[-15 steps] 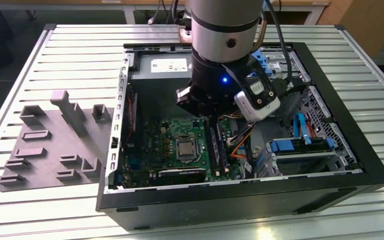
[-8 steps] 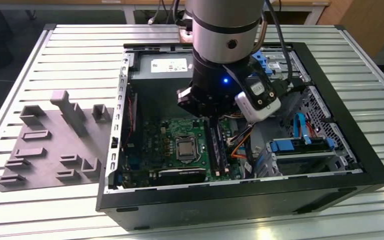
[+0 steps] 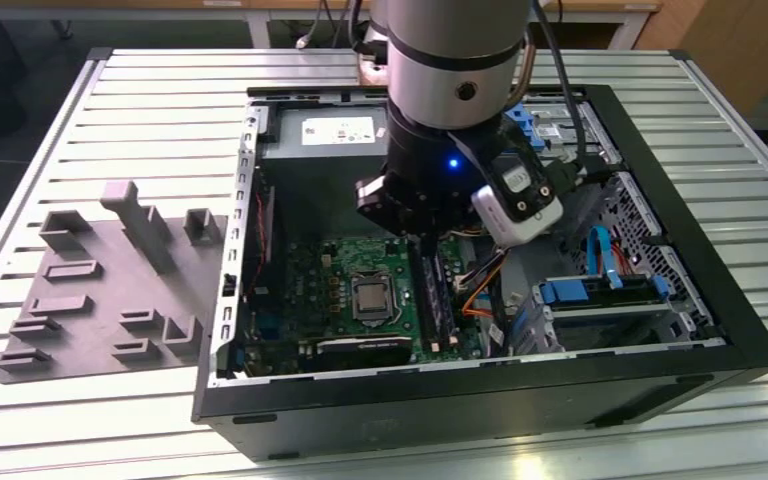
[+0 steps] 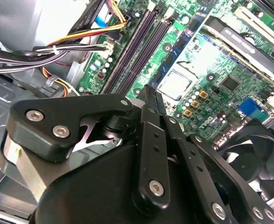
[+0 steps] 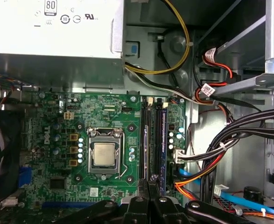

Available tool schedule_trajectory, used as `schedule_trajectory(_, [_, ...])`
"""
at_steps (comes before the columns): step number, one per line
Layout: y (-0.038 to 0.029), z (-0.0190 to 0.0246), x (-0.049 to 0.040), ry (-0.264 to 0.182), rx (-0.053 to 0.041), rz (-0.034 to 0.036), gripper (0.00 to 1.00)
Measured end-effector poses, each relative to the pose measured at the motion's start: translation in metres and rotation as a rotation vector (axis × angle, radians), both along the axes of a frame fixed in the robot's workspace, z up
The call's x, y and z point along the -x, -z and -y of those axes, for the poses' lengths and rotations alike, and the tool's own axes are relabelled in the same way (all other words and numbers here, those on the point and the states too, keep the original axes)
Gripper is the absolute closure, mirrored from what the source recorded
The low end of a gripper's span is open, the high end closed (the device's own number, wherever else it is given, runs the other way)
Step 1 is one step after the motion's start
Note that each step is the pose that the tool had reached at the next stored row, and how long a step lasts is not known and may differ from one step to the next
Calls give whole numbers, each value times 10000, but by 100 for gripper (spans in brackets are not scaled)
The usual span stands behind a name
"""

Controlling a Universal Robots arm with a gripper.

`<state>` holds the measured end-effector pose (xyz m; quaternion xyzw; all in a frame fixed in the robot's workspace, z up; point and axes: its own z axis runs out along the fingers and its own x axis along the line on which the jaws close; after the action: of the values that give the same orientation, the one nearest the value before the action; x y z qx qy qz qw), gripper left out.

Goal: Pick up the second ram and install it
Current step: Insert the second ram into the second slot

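The gripper hangs inside the open computer case, low over the motherboard. Its fingers are drawn almost together, leaving a narrow gap. In the first wrist view a thin dark strip seen edge-on, the second ram, runs out from between the fingertips, so the gripper appears to have it pinched by its flat faces.

The stick lies parallel to the row of long black memory slots and directly over them, between the processor socket and the bundled power cables at the board's edge. Whether its lower edge touches a slot cannot be told.

In the second wrist view the fingertips point at the near end of those slots, with a black fan off to one side.

In the exterior view the case lies on its side on a slatted metal table. A grey plastic tray with raised blocks sits just beside it, toward the table's edge at the exterior view's left, well apart from the gripper.
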<state>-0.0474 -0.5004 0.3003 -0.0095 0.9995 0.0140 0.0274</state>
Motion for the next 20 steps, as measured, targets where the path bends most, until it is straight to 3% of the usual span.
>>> schedule_trajectory(20, [60,0,-37,48,0,0,89])
